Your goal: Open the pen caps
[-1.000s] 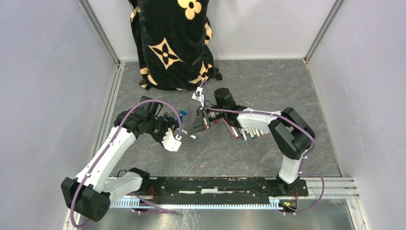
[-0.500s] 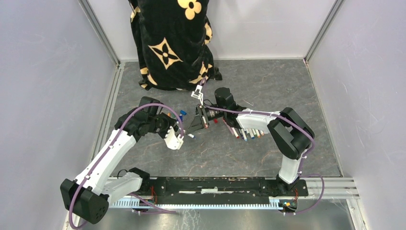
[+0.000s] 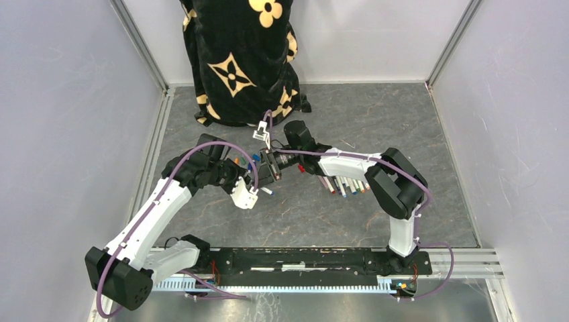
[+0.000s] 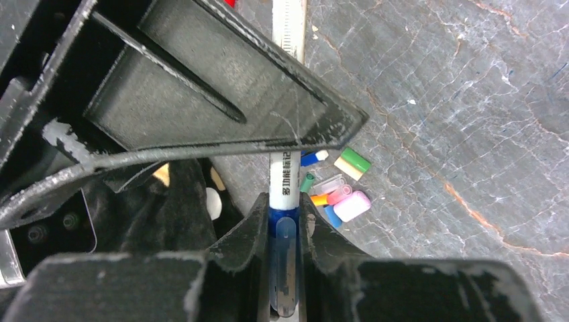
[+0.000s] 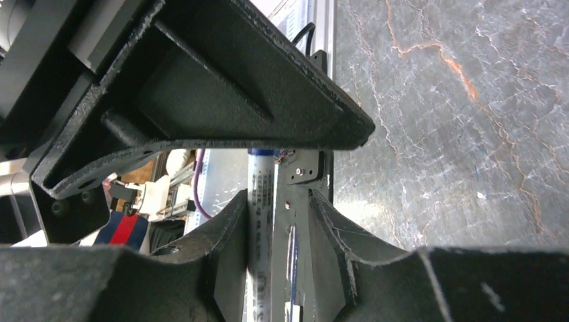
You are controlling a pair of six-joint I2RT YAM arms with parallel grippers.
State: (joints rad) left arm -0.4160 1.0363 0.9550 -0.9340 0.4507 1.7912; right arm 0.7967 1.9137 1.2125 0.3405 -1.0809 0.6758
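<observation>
Mid-table, where both arms meet: one pen [image 4: 284, 176] pinched at its blue end by the left gripper [image 4: 285, 218], white barrel running between the fingers of the right gripper [image 5: 276, 201], spread wider than it; about eight loose pen caps [image 4: 340, 196] just beside, roughly six more pens [image 3: 343, 185] rowed under the right arm. Grey marbled table [image 3: 429, 134], pale walls [image 3: 60, 134], black flower-print cloth [image 3: 235, 60] at the back. Versus a second ago, right gripper has slid left, close to the left one.

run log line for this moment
left end effector: shut on pen at blue cap | right end effector: open around pen barrel | loose caps: clustered beyond
</observation>
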